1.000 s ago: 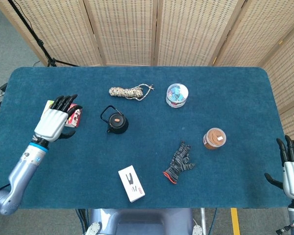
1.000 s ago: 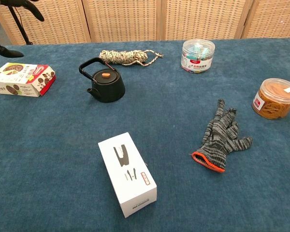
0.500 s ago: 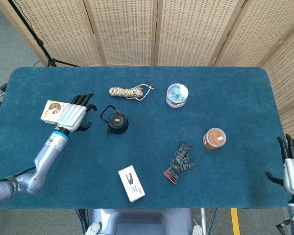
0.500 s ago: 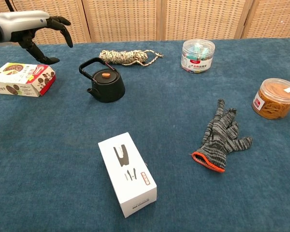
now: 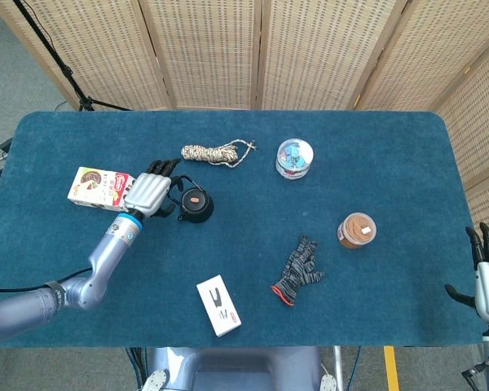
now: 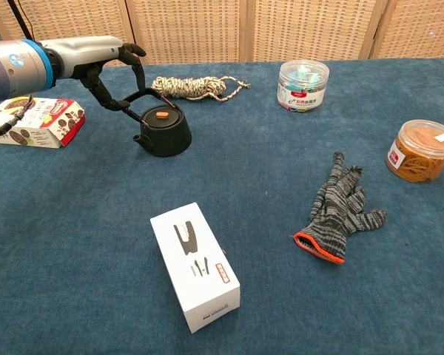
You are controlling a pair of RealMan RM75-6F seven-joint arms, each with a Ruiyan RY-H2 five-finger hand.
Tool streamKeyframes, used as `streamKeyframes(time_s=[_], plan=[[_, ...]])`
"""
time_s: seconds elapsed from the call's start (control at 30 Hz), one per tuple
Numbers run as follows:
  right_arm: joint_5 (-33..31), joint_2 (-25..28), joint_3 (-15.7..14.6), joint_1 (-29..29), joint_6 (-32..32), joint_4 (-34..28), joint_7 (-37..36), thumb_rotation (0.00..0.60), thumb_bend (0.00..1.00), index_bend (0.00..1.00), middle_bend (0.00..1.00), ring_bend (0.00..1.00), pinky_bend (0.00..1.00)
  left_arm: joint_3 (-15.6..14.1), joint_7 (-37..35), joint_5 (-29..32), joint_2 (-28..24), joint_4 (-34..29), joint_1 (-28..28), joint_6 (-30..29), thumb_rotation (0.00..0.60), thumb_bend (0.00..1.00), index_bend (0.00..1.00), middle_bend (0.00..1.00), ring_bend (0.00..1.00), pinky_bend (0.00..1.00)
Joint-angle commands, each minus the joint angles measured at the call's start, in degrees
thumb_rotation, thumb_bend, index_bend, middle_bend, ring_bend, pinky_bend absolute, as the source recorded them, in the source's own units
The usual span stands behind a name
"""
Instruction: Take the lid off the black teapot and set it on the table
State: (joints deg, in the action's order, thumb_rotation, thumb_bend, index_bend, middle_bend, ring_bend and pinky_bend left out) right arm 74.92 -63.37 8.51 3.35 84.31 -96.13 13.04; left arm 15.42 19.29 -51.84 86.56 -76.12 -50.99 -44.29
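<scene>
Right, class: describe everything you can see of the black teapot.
The teapot is small, round and matt black, like cast iron, standing upright on the blue table near the rope. Its lid is still on, with an orange knob. A hooped handle tilts back-left; a short spout points left. The left hand hovers by the handle; contact is unclear.

Bright, even, diffuse illumination in both views, apparently from overhead. Shadows soft and short: a faint dark patch close under the black cast-iron teapot (image 6: pixel 161 130) and along the lower edges of the white rectangular carton (image 6: pixel 195 267). Small glare spots on the clear plastic tub with the pale lid (image 6: pixel 303 85) and on the amber-filled round plastic jar (image 6: pixel 421 151). Deep-blue napped table covering (image 5: pixel 391 163) evenly lit, no hot areas. Focus sharp across both frames; carpet texture legible in chest view. No motion blur. Mild wide-angle stretching toward chest-view edges.
</scene>
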Motion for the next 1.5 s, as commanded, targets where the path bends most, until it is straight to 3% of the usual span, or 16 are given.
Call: streamKeyframes(time_s=[0.03, 0.67, 1.5], plan=[[-0.15, 0.11, 0.03, 0.07, -0.15, 0.05, -0.17, 0.6, 0.0, 0.0, 0.0, 0.0, 0.0, 0.03, 0.41, 1.21, 1.39, 1.34, -0.96, 0.0, 0.6, 0.38, 0.42, 0.0, 0.0, 0.0], [-1.21, 0.69, 0.14, 0.41, -0.91, 0.41, -1.5, 0.6, 0.0, 0.0, 0.0, 0.0, 0.0, -0.82, 3.15, 6.54, 7.68, 8.3, -4.82, 0.42, 0.6, 0.4, 0.48, 0.0, 0.0, 0.0], [-1.81, 0.98, 0.04, 0.72, -1.43, 0.72, -2.24, 0.6, 0.0, 0.0, 0.0, 0.0, 0.0, -0.6, 4.33, 9.64, 11.61, 12.99, -7.22, 1.31, 0.6, 0.4, 0.49, 0.0, 0.0, 0.0]])
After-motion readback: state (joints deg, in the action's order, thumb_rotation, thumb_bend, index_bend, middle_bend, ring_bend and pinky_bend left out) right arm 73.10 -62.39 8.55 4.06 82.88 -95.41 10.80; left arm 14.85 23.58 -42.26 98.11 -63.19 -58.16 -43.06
